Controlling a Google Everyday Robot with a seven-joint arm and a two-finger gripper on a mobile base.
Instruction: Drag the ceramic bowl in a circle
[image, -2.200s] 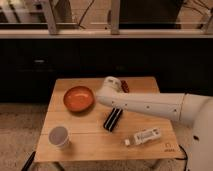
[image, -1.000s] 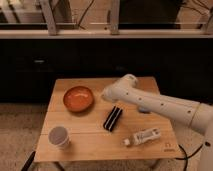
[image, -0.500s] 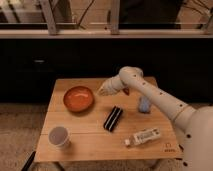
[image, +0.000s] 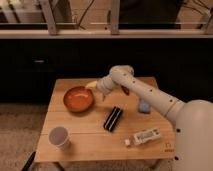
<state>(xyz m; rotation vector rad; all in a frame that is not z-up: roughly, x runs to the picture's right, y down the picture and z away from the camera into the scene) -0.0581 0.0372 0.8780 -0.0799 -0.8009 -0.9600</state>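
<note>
The gripper (image: 93, 85) has edged left to the far right rim of the bowl (image: 78, 99), which stays near the far-left corner. It is open and grips nothing. The dragging seems not yet begun.

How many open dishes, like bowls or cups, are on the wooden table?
2. The ceramic bowl sits back left, with the gripper at its far right rim; the white cup stands at the front left corner. The arm could hide another behind it.
</note>
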